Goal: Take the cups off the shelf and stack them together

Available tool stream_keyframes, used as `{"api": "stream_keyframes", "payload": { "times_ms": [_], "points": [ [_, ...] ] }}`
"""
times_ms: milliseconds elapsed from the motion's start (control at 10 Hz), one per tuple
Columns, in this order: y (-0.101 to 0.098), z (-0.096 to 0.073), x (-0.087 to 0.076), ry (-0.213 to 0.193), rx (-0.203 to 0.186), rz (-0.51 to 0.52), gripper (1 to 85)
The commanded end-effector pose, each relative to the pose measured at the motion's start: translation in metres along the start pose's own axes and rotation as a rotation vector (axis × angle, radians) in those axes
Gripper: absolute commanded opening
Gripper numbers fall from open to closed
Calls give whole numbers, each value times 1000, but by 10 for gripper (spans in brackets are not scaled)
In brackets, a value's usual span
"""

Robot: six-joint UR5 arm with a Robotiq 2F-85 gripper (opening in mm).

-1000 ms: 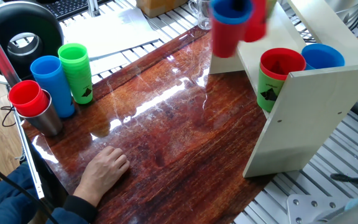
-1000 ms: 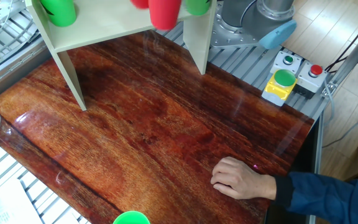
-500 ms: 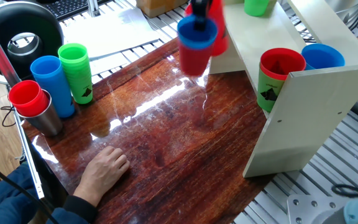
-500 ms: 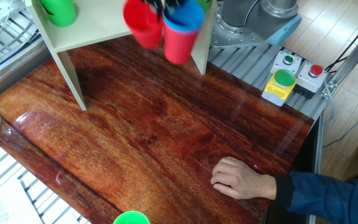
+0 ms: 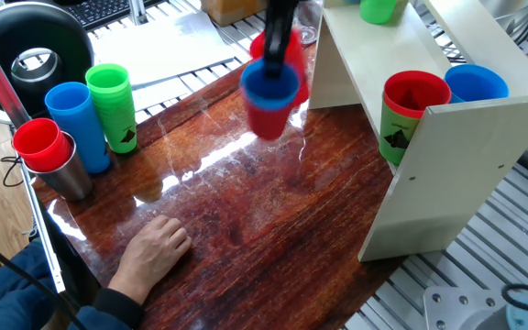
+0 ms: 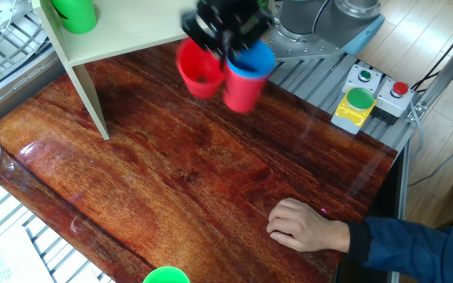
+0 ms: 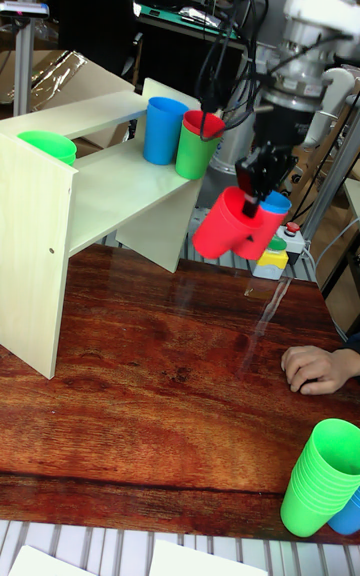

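My gripper (image 6: 225,49) hangs over the table in front of the shelf (image 5: 456,174), shut on the touching rims of two cups. One is a red cup (image 6: 198,71); the other is a red cup with a blue cup nested inside (image 6: 245,75). Both tilt in the air, blurred by motion in one fixed view, where the blue-rimmed pair (image 5: 269,96) is nearest. In the tall fixed view the gripper (image 7: 256,198) holds them beside the shelf (image 7: 40,266). On the shelf stand a blue cup (image 7: 162,129), a green cup holding a red one (image 7: 198,146) and a green cup (image 7: 45,147).
A person's hand (image 5: 154,249) rests flat on the table near its front edge. At the left stand a tall blue cup column (image 5: 77,124), a green column (image 5: 113,105) and a steel tumbler holding a red cup (image 5: 53,156). A button box (image 6: 364,96) sits at the table's corner.
The gripper has carried the held cups away from the shelf and lower, out over the open table. The cups on the shelf and the person's hand stayed put.
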State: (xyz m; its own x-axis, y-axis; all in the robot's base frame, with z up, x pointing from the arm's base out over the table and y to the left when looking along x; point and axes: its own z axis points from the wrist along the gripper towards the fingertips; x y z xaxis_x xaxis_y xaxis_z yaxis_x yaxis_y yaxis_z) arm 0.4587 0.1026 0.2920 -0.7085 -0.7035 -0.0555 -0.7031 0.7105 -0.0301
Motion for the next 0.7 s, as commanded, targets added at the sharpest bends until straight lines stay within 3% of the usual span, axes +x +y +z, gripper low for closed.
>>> {"api": "stream_keyframes", "payload": {
  "times_ms": [0, 100, 300, 500, 600],
  "points": [
    [11, 15, 17, 76, 3, -37, 13],
    [13, 14, 23, 98, -4, -25, 13],
    [13, 14, 25, 105, 2, 26, 13],
    [9, 14, 18, 78, 13, 25, 13],
    [13, 15, 11, 49, 0, 9, 13]
  ]
}}
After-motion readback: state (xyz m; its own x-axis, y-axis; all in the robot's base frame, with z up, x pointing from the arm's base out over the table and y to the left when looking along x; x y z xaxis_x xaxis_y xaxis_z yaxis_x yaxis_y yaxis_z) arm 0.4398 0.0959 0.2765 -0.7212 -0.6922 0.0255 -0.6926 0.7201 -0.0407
